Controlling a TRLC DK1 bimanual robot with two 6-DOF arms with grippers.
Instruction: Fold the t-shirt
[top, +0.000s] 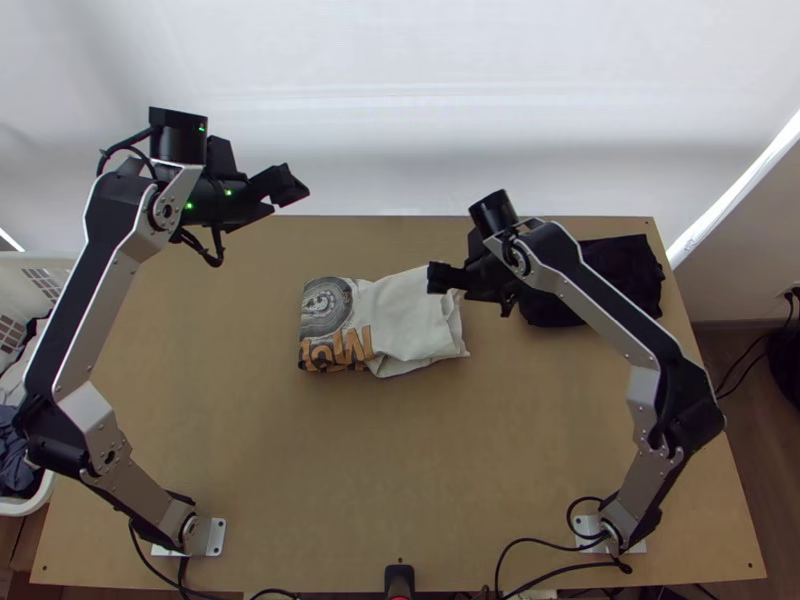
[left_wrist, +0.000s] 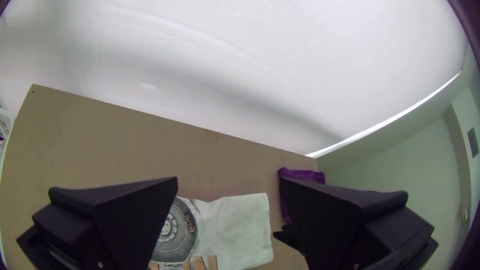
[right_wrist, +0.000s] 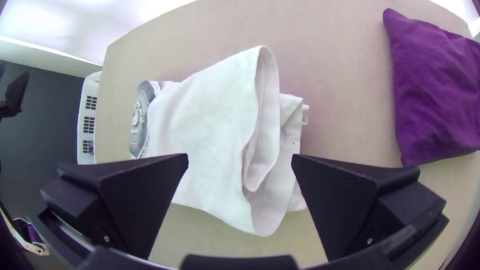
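My left pincer (left_wrist: 228, 181) and right pincer (right_wrist: 240, 157) gape empty, the latter two o'clock from the shirt (top: 400, 315), probably for tidying folds.

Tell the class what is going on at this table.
Two robot arms are set to fold a white t-shirt, but neither holds it. The right end effector is open above its plain end, where layers gape; the left end effector is open near the table's far edge. The shirt lies folded into a loose bundle, print showing. A purple cloth lies farther right.
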